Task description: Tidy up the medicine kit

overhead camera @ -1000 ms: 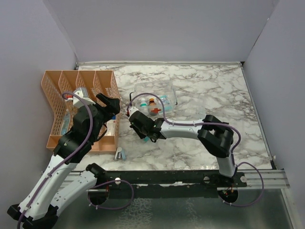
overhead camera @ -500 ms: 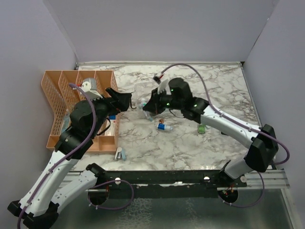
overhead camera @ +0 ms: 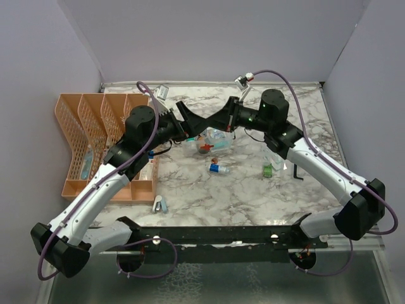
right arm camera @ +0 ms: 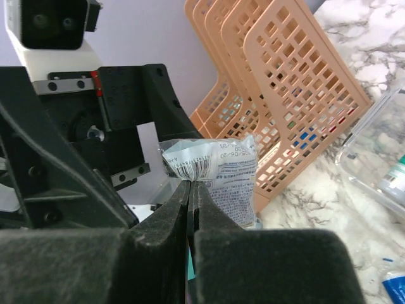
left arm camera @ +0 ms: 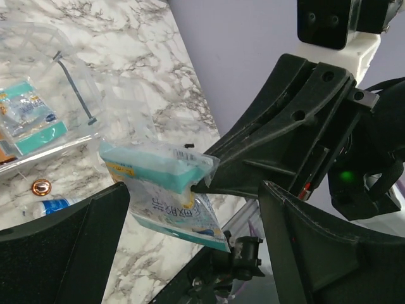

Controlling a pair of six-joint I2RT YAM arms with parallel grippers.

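An orange lattice organizer (overhead camera: 82,126) stands along the left edge of the worktop. The left gripper (left arm camera: 195,190) hangs over the middle, toward the back edge, with its fingers spread wide on either side of a teal-and-white packet (right arm camera: 218,168). Just below them sits the medicine kit (left arm camera: 130,104), a clear box holding teal packets. The right gripper (right arm camera: 191,183) is pressed together, pinching the packet by one edge. A small bottle (overhead camera: 219,169) lies nearer the front, and a green item (overhead camera: 268,170) lies further right.
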